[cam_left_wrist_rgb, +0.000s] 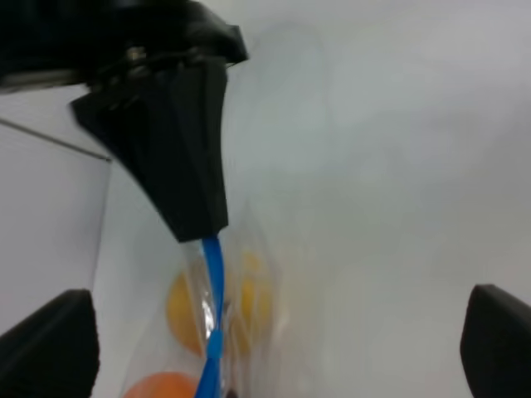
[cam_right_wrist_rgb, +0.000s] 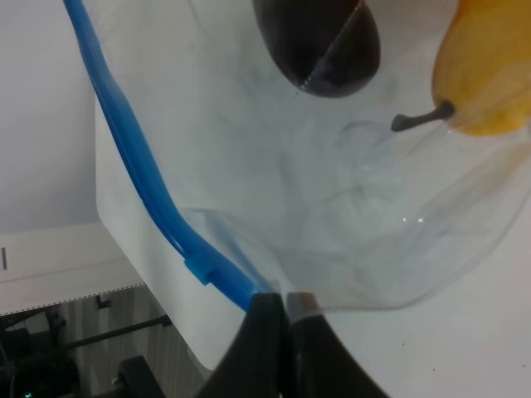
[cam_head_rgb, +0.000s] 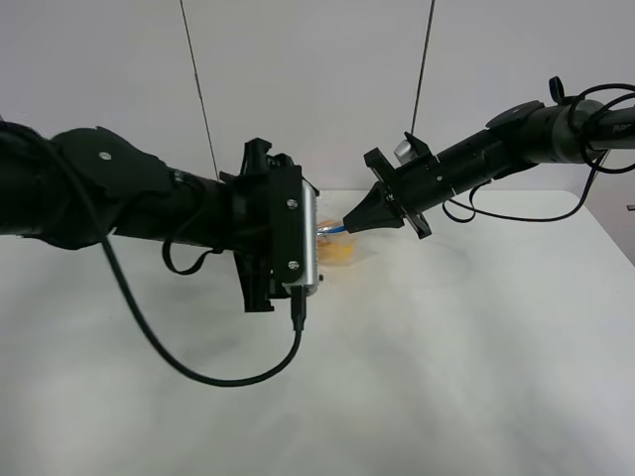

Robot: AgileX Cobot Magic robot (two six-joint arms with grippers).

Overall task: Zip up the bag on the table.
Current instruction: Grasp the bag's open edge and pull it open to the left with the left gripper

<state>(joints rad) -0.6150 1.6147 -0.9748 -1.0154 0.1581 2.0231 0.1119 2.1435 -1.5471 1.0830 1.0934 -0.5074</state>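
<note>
The bag (cam_head_rgb: pixel 342 250) lay on the table (cam_head_rgb: pixel 446 377) at the exterior view's centre. The right gripper (cam_right_wrist_rgb: pixel 283 305) pinched its blue strip (cam_right_wrist_rgb: pixel 143 178); the left gripper (cam_left_wrist_rgb: pixel 274 344) gaped open. Sliding would likely go best with strip taut, pinch steady.

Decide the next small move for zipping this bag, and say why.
Probably close the left pincer on the blue strip beside the right pincer. The right one is shut on the strip, while the left hangs open short of the bag.

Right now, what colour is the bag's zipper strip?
The zipper strip is bright blue, clearest in the right wrist view.
</note>
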